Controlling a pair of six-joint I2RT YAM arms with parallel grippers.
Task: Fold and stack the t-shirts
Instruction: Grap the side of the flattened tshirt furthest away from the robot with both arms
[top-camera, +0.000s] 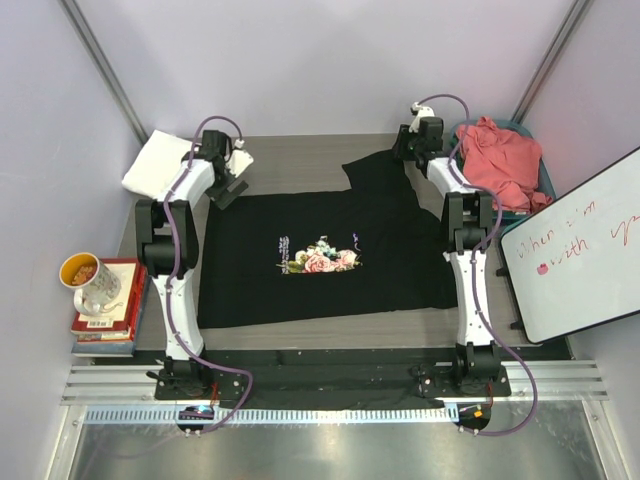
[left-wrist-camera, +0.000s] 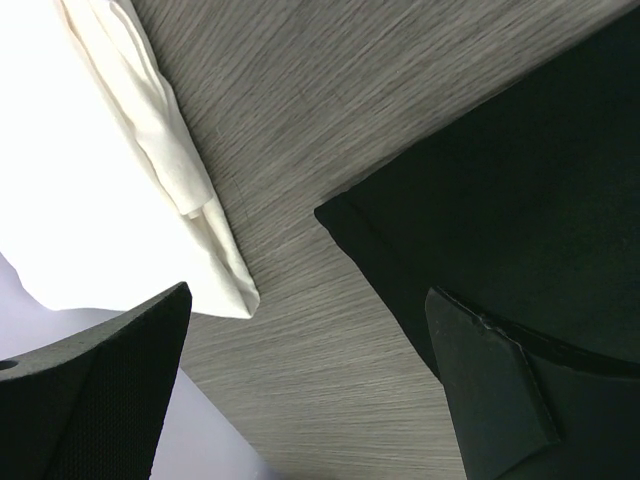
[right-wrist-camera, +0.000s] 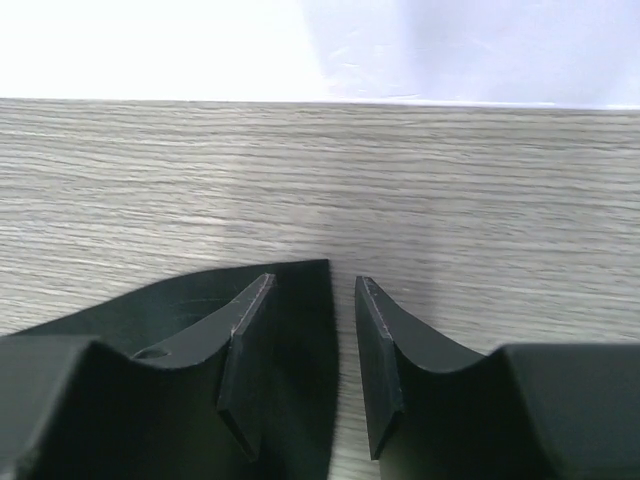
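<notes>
- A mug (top-camera: 88, 281) stands on a stack of books (top-camera: 105, 325) at 9 o'clock, just off the left edge of the surface (top-camera: 300, 160).
- The white t-shirt (top-camera: 155, 165) lies folded at 10 o'clock on the surface, its far-left corner hanging a little past the edge.
- The left claw (top-camera: 228, 186) hovers just to the right of the white t-shirt, over the far-left corner of the black t-shirt (top-camera: 320, 290). In the left wrist view its fingers (left-wrist-camera: 100, 400) stand as wide apart as they go, with nothing between them; bare wood separates the white fold from the black corner.
- The black t-shirt is spread flat in the middle of the surface, rose print and white script facing up, one sleeve reaching out toward 1 o'clock.
- The right claw (top-camera: 405, 150) sits at 1 o'clock, low at that sleeve's far edge. In the right wrist view its pads (right-wrist-camera: 245, 360) are drawn close with a narrow gap left; the cloth's edge runs under the left pad and into the gap, not pinched.
- The coral-pink t-shirt (top-camera: 500, 160) is heaped in a blue bin (top-camera: 547, 180) at 2 o'clock.
- A whiteboard (top-camera: 580, 260) with red writing leans at 3 o'clock.
</notes>
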